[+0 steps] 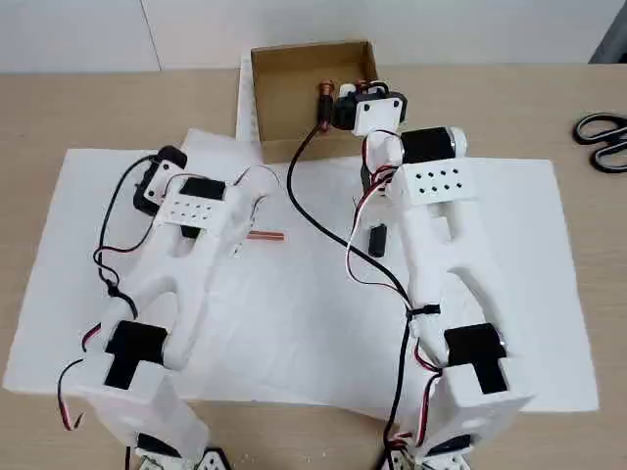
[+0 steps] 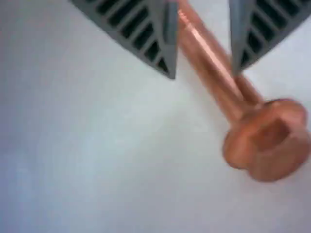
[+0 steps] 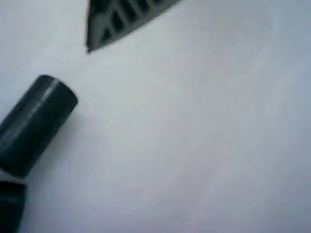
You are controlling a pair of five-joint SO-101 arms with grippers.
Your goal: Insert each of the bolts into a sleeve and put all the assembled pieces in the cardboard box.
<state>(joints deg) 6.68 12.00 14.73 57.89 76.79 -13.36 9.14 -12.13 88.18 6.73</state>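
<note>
Left hand [image 2: 203,72] astride copper bolt [image 2: 265,141]

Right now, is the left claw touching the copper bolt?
Cannot tell. In the left wrist view the left claw straddles the copper bolt, but neither contact nor gap shows plainly.

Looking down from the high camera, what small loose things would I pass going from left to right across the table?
copper bolt → black sleeve → scissors
</note>
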